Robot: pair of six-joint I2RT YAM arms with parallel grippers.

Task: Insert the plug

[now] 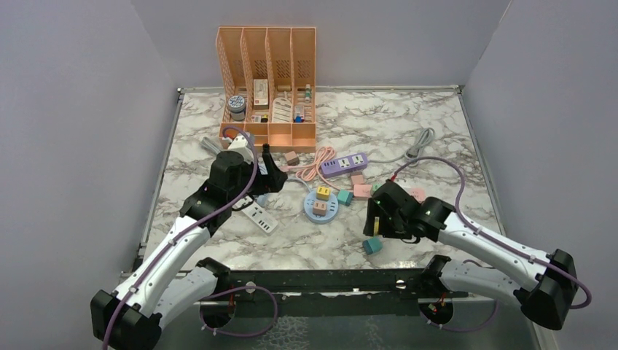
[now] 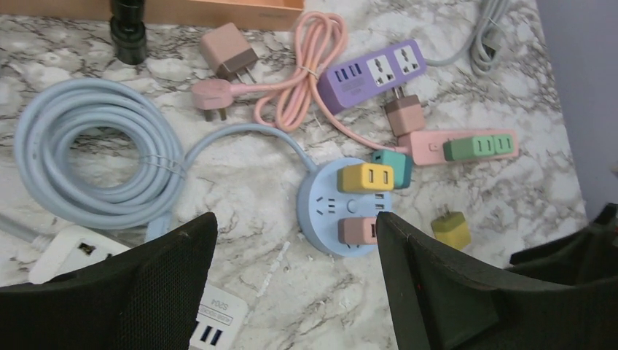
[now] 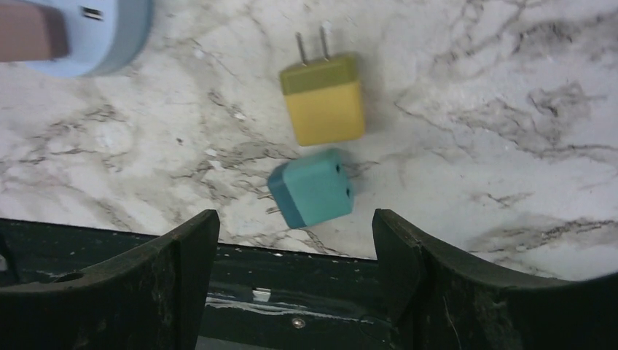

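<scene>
Right tool [image 3: 291, 219] gaped empty over the teal plug [image 3: 313, 188] by the desk's [image 3: 474, 109] near edge; I had grasping and inserting left.

What I can't make out from here

In my right wrist view the round hub [image 3: 95, 33] runs off the far-left corner. In the left wrist view the white strip [image 2: 73, 251] is cut by the near edge and the grey cable [image 2: 484, 29] leaves the far edge. Overhead, the contents of the organiser [image 1: 268, 44] are too small to read.
</scene>
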